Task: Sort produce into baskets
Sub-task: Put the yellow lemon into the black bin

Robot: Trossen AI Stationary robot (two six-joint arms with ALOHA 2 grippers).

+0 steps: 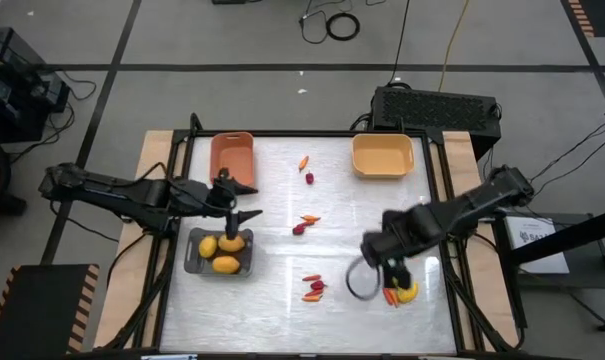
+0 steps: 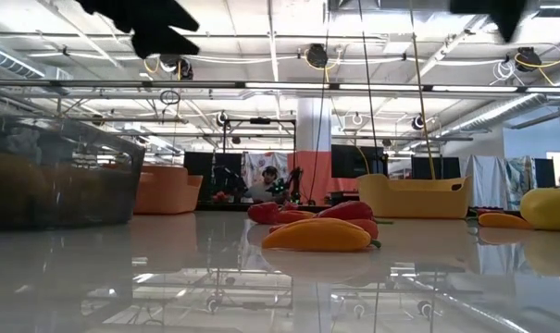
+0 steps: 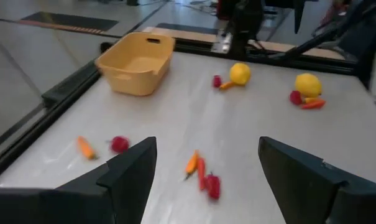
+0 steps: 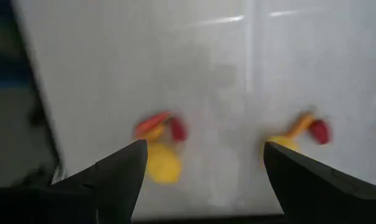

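Bench carries three baskets: narrow basket at far left, squarer basket at far right, third basket at near left with egg-shaped fruits inside. Left tool hangs just over that basket's far edge, fingers apart. Right tool hangs at near right above a fruit-and-pepper cluster, fingers apart. Between the far baskets lie a pepper and a rounded piece just nearer. Mid-bench sits a pepper trio; nearer, a third small cluster.
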